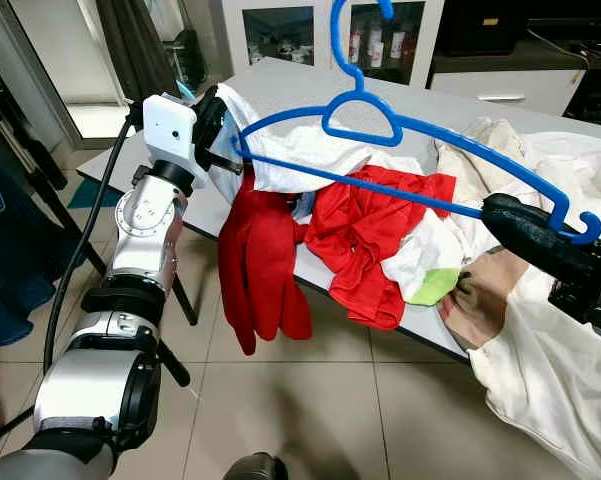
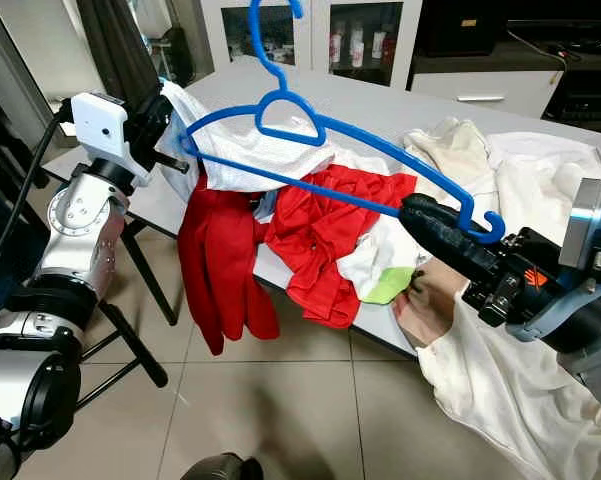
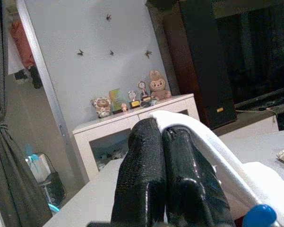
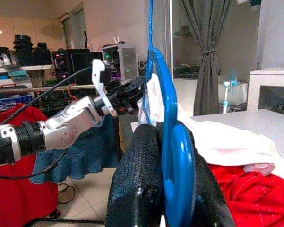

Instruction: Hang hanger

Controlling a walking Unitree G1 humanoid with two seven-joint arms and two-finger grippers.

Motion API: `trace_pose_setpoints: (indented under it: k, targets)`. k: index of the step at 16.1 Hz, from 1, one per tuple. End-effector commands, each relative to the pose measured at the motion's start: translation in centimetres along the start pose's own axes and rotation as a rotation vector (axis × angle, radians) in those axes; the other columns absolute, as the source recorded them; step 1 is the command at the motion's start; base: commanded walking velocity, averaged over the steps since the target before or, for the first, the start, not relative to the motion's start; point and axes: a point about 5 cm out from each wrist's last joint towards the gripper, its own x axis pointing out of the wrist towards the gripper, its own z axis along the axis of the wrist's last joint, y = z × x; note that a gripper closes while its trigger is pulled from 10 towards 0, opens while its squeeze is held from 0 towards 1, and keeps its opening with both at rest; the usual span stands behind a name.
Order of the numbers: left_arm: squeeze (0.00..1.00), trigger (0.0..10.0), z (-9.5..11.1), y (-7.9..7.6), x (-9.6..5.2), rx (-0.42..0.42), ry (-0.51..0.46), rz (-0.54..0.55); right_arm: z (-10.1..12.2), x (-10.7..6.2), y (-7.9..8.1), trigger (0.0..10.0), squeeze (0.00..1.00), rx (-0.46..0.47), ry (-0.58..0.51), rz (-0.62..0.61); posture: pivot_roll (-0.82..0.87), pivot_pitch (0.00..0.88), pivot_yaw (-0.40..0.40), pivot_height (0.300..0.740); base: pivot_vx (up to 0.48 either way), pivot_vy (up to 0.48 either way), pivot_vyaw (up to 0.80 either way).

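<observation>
A blue plastic hanger [image 1: 420, 130] is held in the air over the table, its hook pointing up. My right gripper [image 2: 412, 212] is shut on the hanger's right end, which shows between the black fingers [image 4: 132, 179] in the right wrist view. A white garment [image 1: 300, 155] is held up behind the hanger's left arm. My left gripper [image 3: 160, 132] is shut on that garment's edge at the hanger's left tip [image 3: 260, 215], beside the table's left corner.
Red garments [image 1: 265, 260] hang over the grey table's [image 1: 310, 85] front edge. Cream and white clothes [image 1: 540, 350] with a green cloth [image 1: 435, 285] are piled at the right and spill down. A cabinet with bottles [image 1: 380, 40] stands behind. Tiled floor lies below.
</observation>
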Motion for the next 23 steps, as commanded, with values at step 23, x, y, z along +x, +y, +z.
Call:
trace_pose_setpoints:
  k: [23]
  targets:
    - [0.00,10.0,-1.6,-1.4,-0.8,-0.036,0.041,0.015,-6.3,2.7,-6.4,10.0,0.00,-0.110,0.040,-0.502,0.03,0.000,0.092,0.740,0.000,0.000,0.00]
